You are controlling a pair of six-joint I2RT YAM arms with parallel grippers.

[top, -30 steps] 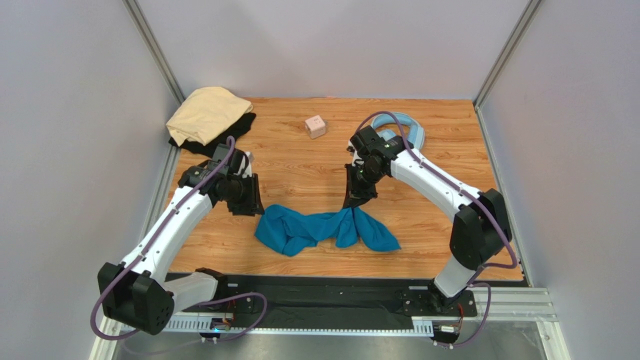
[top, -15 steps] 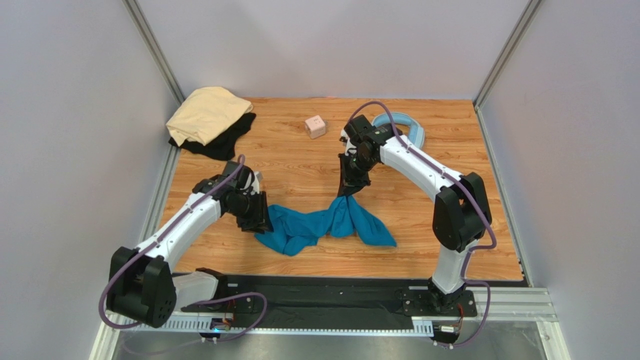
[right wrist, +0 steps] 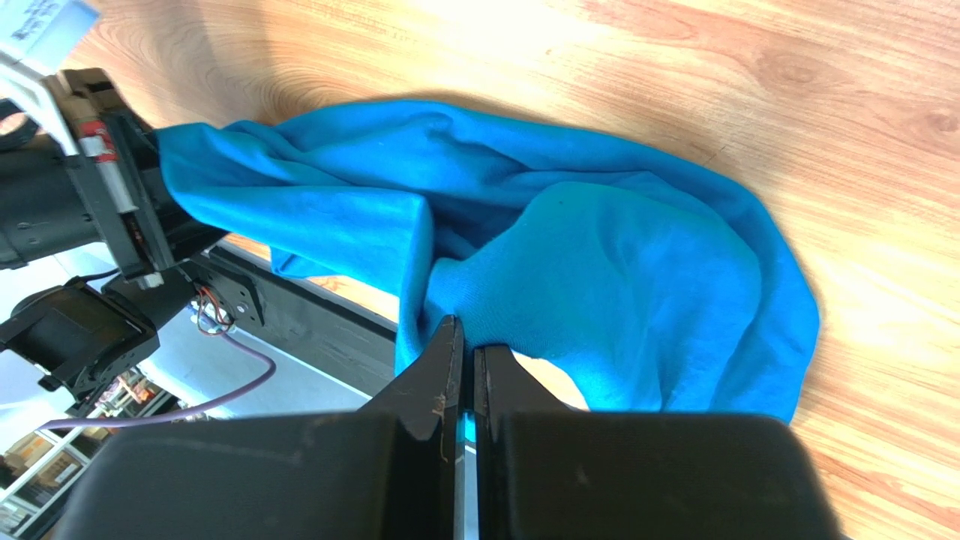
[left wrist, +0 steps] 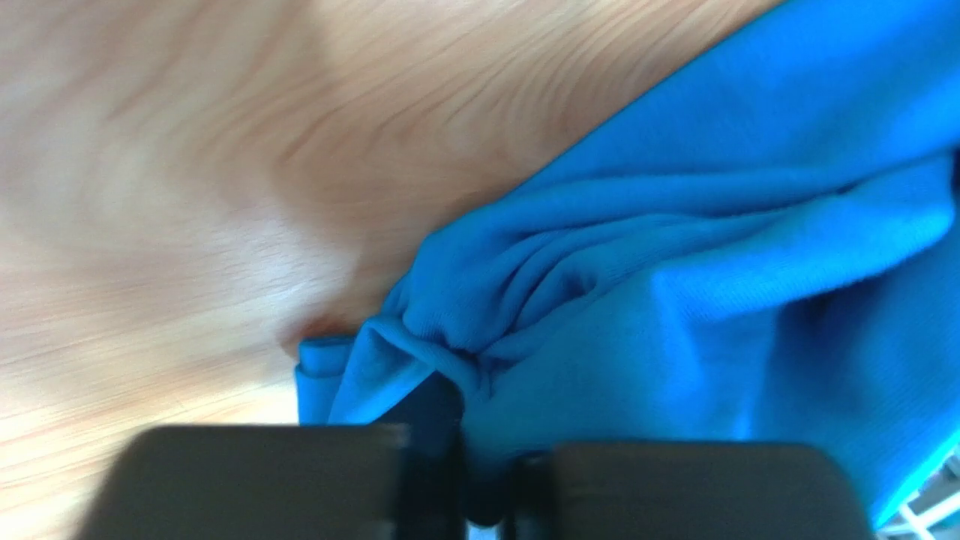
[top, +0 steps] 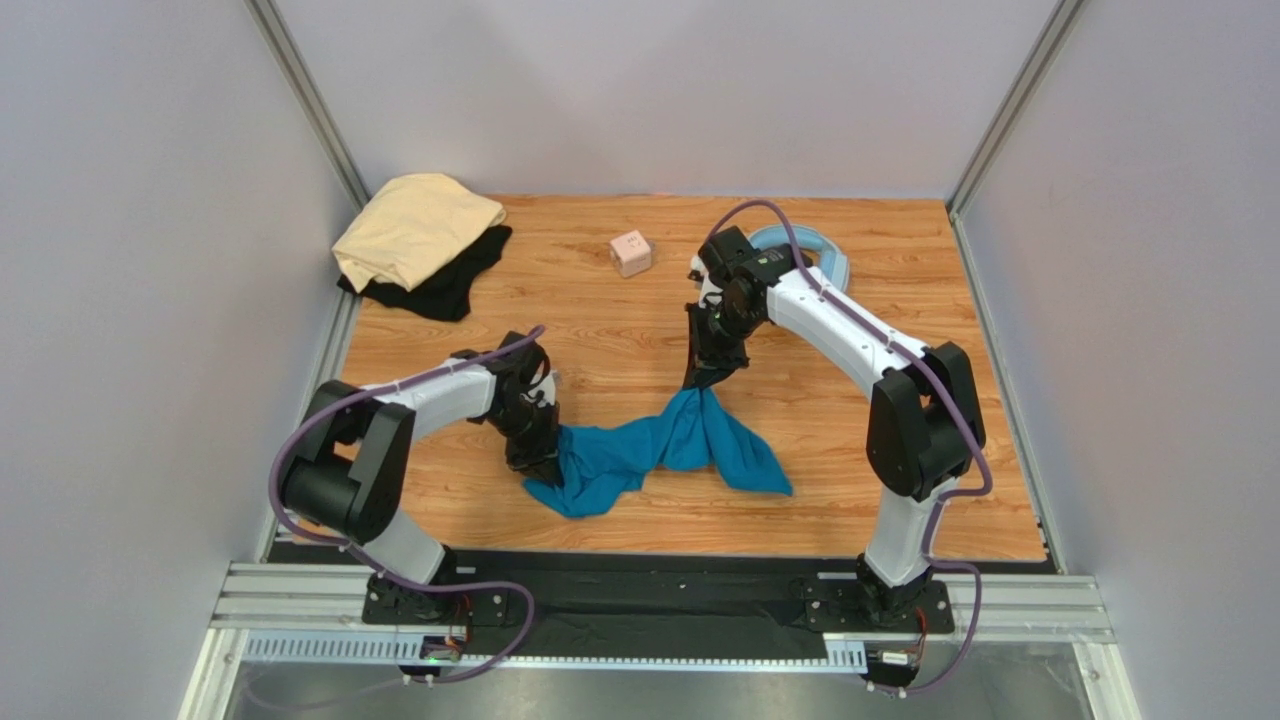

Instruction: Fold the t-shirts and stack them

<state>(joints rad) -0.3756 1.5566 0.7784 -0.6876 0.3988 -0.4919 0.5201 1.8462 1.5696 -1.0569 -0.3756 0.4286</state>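
Observation:
A crumpled teal-blue t-shirt (top: 661, 450) lies on the wooden table's near middle. My left gripper (top: 544, 458) is low at its left end, shut on a bunched fold of the teal cloth (left wrist: 699, 281), which is pinched between the jaws (left wrist: 487, 450). My right gripper (top: 703, 383) hangs above the shirt's middle, shut on an edge of it (right wrist: 586, 259) and holding that part raised; its fingertips (right wrist: 468, 354) meet on the fabric. A pale tan t-shirt (top: 413, 225) lies on a black t-shirt (top: 451, 285) at the far left corner.
A small pink cube (top: 631, 252) sits at the back centre. Light-blue headphones (top: 812, 248) lie behind the right arm. Grey walls enclose the table on three sides, and a black rail (top: 661, 578) runs along the near edge.
My left gripper has come down and to the right onto the shirt's left end and shut on it. The right gripper has kept its hold with little movement.

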